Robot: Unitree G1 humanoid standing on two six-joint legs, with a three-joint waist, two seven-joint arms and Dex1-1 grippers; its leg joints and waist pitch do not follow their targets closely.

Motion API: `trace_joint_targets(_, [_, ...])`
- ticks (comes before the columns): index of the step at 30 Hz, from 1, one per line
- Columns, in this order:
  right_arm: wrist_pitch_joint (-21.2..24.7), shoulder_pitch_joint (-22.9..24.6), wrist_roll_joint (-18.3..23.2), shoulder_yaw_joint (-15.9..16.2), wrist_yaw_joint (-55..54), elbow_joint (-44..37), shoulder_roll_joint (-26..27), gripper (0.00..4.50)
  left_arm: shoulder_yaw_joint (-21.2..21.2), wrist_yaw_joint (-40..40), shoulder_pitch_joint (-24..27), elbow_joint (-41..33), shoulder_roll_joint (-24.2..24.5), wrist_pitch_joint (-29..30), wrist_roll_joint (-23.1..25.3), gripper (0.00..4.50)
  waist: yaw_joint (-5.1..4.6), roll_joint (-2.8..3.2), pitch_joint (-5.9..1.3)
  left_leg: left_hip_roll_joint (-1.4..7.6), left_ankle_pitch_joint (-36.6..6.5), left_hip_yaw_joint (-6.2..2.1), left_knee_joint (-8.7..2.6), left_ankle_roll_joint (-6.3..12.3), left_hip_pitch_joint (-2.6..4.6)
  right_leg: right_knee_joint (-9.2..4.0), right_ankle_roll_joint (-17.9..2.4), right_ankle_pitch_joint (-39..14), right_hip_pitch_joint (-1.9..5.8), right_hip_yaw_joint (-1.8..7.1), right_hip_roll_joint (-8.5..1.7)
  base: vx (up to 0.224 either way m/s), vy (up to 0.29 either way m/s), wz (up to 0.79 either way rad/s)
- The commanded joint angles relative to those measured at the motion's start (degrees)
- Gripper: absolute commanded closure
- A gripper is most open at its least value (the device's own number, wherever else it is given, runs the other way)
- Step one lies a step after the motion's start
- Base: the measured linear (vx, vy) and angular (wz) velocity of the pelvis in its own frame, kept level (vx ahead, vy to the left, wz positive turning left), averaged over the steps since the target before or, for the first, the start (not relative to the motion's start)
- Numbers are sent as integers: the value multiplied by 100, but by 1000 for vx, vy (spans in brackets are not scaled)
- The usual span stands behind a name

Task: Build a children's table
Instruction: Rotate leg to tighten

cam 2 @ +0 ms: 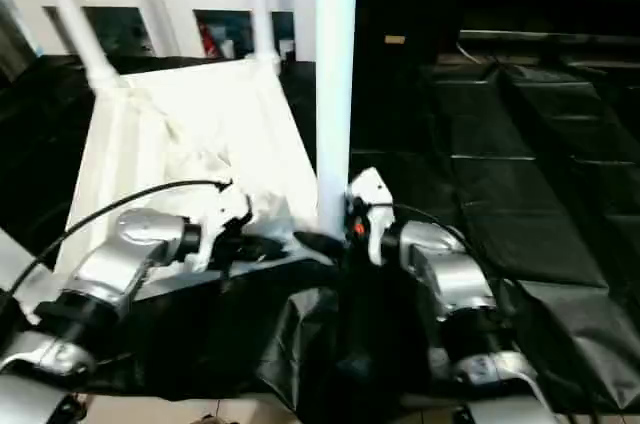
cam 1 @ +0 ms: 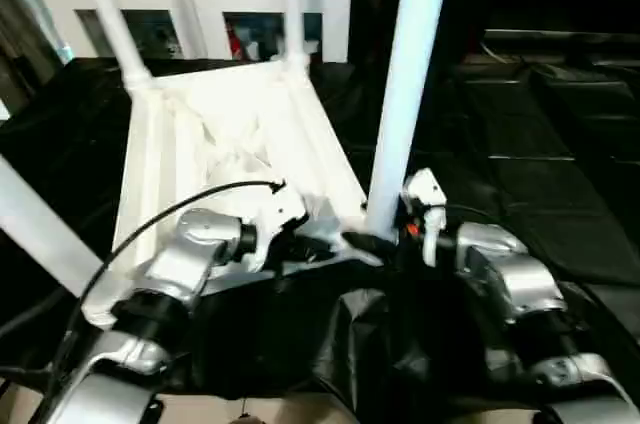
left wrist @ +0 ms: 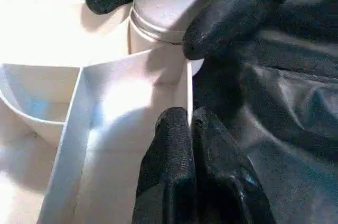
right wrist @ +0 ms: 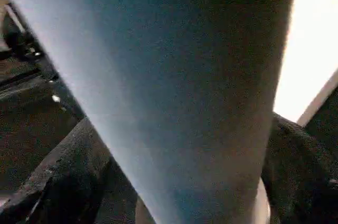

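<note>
The right gripper [cam 2: 335, 234] has its jaws closed around the base of a white tubular leg [cam 2: 335, 84], which stands nearly upright with its long axis vertical, seated at the near corner socket [left wrist: 158, 28] of the children's table [cam 1: 230, 144]. The left gripper [left wrist: 182, 123] presses its jaws nearly together on a thin rib wall of the ribbed underside just beside that socket, black fingertips [left wrist: 171, 139] pinching the white plastic. The table lies upside down on black sheeting [cam 1: 560, 174], its underside facing up. Two more legs [cam 1: 110, 14] rise from the far corners, pointing upward. A white cabinet [cam 1: 200, 4] with glass-fronted compartments stands behind.
</note>
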Motion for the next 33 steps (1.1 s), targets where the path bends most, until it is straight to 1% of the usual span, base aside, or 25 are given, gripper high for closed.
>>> trace_joint_targets(1, [177,59,-6,201,131,-57,51,86,-209,-411,-67,-387,-141,-37,-317,450,-3,-26,-325,189,-1460,-9,-343,321,18,-448,-1207,-1653,300,235,-331,0,0,0])
trace_joint_targets(2, [200,77,26,204,186,-96,49,93,-227,-432,-56,-407,-131,-21,-317,450,0,-25,-329,191,-1437,-13,-346,312,18,-444,-1196,-1634,298,235,-329,0,0,0])
trace_joint_targets(3, [231,95,48,224,229,-141,42,115,-238,-449,-48,-424,-124,-6,-319,450,8,-21,-335,195,-1406,-14,-343,310,20,-437,-1210,-1554,301,236,-330,0,0,0])
trace_joint_targets(7, [266,183,46,296,160,-245,70,129,-246,-402,-28,-465,-131,1,-321,450,12,-32,-336,188,-1347,-8,-336,327,11,-428,-1241,-1439,305,234,-327,0,0,0])
trace_joint_targets(8, [248,191,26,299,94,-233,86,144,-237,-357,-26,-472,-141,0,-316,450,14,-30,-342,187,-1309,-9,-332,324,10,-425,-1238,-1411,306,236,-335,0,0,0])
trace_joint_targets(10, [234,194,7,287,-4,-198,125,165,-203,-230,-49,-428,-185,-32,-289,450,10,-26,-335,185,-1340,-11,-337,316,10,-433,-1225,-1477,303,232,-333,0,0,0])
trace_joint_targets(12, [291,173,-55,212,-358,-69,259,172,-108,204,-153,-233,-324,-98,-177,450,-7,-29,-320,182,-1433,-16,-347,266,12,-447,-1184,-1626,291,235,-333,0,0,0])
trace_joint_targets(13, [263,114,-155,138,-753,115,383,172,-50,485,-236,-97,-424,-155,-108,450,-13,-39,-310,170,-1541,-18,-349,235,25,-478,-1123,-1857,286,233,-339,0,0,0])
trace_joint_targets(14, [229,-11,-306,-19,-1514,455,621,179,33,929,-378,118,-583,-225,-4,450,-47,-36,-288,158,-1663,-25,-360,176,26,-508,-1037,-2151,269,232,-341,0,0,0])
trace_joint_targets(15, [229,-33,-326,-50,-1650,513,665,181,47,1004,-403,154,-610,-235,14,450,-58,-32,-287,155,-1710,-36,-361,115,35,-515,-983,-2299,261,230,-345,0,0,0])
trace_joint_targets(17, [218,-191,-375,-272,-2520,872,986,184,142,1563,-603,426,-834,-301,120,450,-110,-47,-283,121,-1851,-52,-362,29,60,-573,-780,-2784,247,213,-348,0,0,0])
trace_joint_targets(18, [213,-235,-371,-328,-2726,955,1069,185,167,1711,-662,500,-902,-311,141,450,-138,-34,-274,116,-1864,-54,-361,15,48,-576,-746,-2826,237,216,-343,0,0,0])
trace_joint_targets(19, [210,-267,-365,-363,-2869,1011,1125,185,184,1813,-704,552,-949,-316,155,450,-155,-41,-272,108,-1889,-56,-364,7,55,-601,-701,-2913,229,209,-341,0,0,0])
trace_joint_targets(20, [147,-309,-412,-361,-3091,1089,1222,185,210,1983,-767,624,-1040,-334,172,450,-186,-49,-291,110,-1840,-74,-364,46,6,-585,-647,-2870,271,202,-348,0,0,0])
trace_joint_targets(21, [85,-362,-479,-339,-3341,1182,1350,185,207,2123,-820,669,-1141,-358,185,450,-193,-45,-287,109,-1823,-71,-368,59,-3,-587,-640,-2838,264,201,-341,0,0,0])
trace_joint_targets(22, [-5,-409,-540,-298,-3507,1267,1470,185,206,2246,-853,689,-1240,-396,193,450,-198,-49,-290,106,-1827,-64,-359,92,14,-606,-630,-2865,244,201,-341,0,0,0])
trace_joint_targets(23, [-40,-412,-559,-269,-3495,1272,1483,185,201,2236,-850,679,-1256,-400,184,450,-189,-46,-306,102,-1793,-52,-345,117,35,-608,-652,-2796,233,212,-340,0,0,0])
trace_joint_targets(25, [-248,-429,-659,-142,-3385,1309,1533,185,161,2170,-828,644,-1317,-451,159,450,-179,-54,-319,113,-1698,-47,-343,157,15,-575,-742,-2524,250,227,-343,0,0,0])
trace_joint_targets(26, [-342,-432,-645,-153,-3273,1315,1559,185,136,2094,-795,619,-1330,-491,142,450,-180,-37,-312,129,-1700,-48,-359,197,9,-545,-850,-2273,256,220,-328,0,0,0])
trace_joint_targets(27, [-363,-434,-609,-191,-3233,1317,1573,162,132,2067,-779,611,-1332,-509,136,450,-186,-36,-314,129,-1722,-45,-358,209,11,-534,-901,-2180,266,219,-322,0,0,0])
trace_joint_targets(28, [-363,-434,-609,-191,-3233,1317,1573,162,132,2067,-779,611,-1332,-509,136,450,-182,-36,-318,130,-1716,-43,-357,217,13,-531,-927,-2125,268,223,-324,0,0,0])
trace_joint_targets(29, [-326,-430,-496,-265,-3118,1271,1573,139,109,1995,-744,589,-1312,-546,123,450,-186,-48,-314,126,-1714,-39,-354,235,8,-525,-962,-2078,276,227,-324,0,0,0])
trace_joint_targets(31, [-269,-414,-359,-323,-2939,1190,1547,139,72,1904,-693,570,-1269,-613,110,450,-178,-47,-314,126,-1706,-30,-347,279,12,-527,-987,-2062,279,231,-330,0,0,0])
trace_joint_targets(32, [-278,-357,-370,-230,-2737,1079,1445,126,45,1827,-658,558,-1218,-629,108,450,-173,-38,-314,131,-1689,-33,-351,295,10,-527,-997,-2057,283,230,-332,0,0,0])
trace_joint_targets(33, [-319,-296,-408,-136,-2574,976,1349,109,34,1788,-636,553,-1183,-642,110,450,-172,-47,-311,131,-1686,-33,-352,300,3,-528,-987,-2051,289,229,-327,0,0,0])
